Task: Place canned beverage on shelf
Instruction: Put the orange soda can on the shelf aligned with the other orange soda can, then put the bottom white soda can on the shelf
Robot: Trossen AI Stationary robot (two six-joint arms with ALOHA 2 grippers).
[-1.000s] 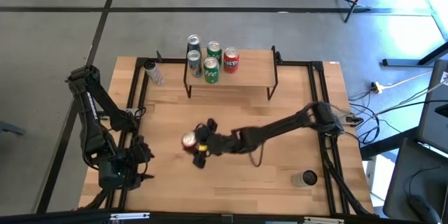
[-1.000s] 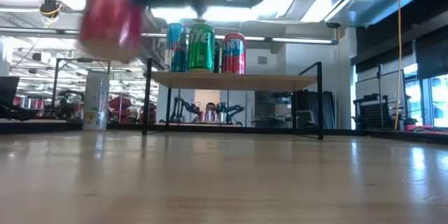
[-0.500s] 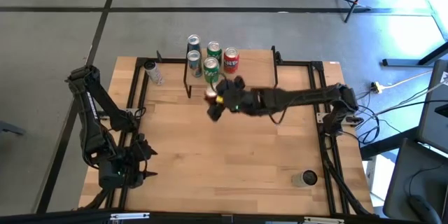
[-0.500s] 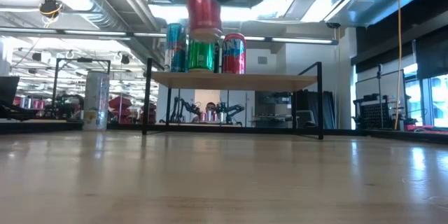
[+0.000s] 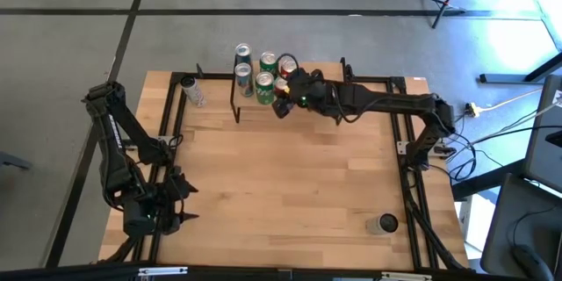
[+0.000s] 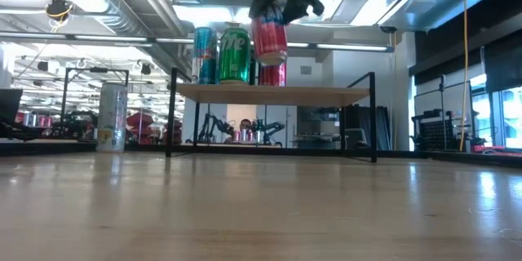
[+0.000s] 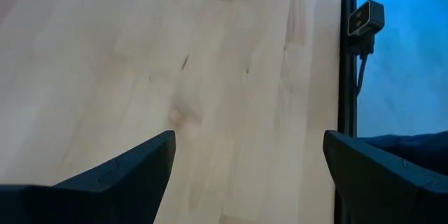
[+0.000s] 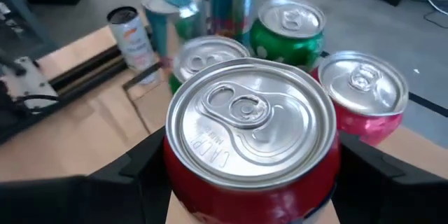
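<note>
High view: the right pincer [image 5: 283, 98] is clamped on a red can [image 5: 281, 89] over the shelf [image 5: 327, 83], at 12 o'clock on the tabletop [image 5: 290, 176]. The left pincer [image 5: 178, 202] is parked at 8 o'clock, spread.

Low view: the red can [image 6: 270, 39] is held above the shelf [image 6: 273, 92], tilted. The green can's 7Up label is legible.

Right wrist view: "CRV" is stamped on the lid [image 8: 250, 117].

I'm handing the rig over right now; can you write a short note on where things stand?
Right tool: shut on the red can, held in the air above the shelf.
Left tool: open, empty, parked at the table's near left corner.
Done: five cans stand on the shelf's left and middle part.
Left: lower the red can onto the shelf, release. Two cans remain on the table.
</note>
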